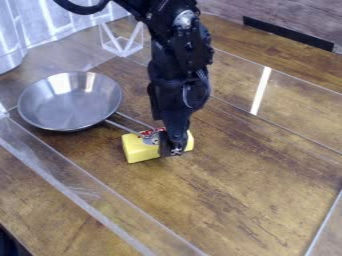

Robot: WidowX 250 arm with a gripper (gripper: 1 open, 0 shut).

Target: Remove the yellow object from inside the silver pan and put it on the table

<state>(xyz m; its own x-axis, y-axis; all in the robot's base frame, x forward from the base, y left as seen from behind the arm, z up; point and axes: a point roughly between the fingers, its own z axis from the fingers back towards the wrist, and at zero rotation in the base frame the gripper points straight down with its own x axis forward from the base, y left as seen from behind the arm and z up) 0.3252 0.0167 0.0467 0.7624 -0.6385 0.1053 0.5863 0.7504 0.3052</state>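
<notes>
The yellow object (140,148), a small block with a red-and-white label, lies flat on the table (241,190), just right of the silver pan (67,100). The pan holds nothing and sits at the left with its handle toward the lower right. My gripper (167,140) points steeply down over the block's right half, its black fingers hiding that end. The jaws stand open around the block, which rests on the wood. The dark arm rises from it toward the top of the view.
A clear wire-like stand (123,38) sits at the back behind the arm. Glossy strips (262,92) run across the dark planks. A pale curtain-like surface (54,20) lines the back left corner.
</notes>
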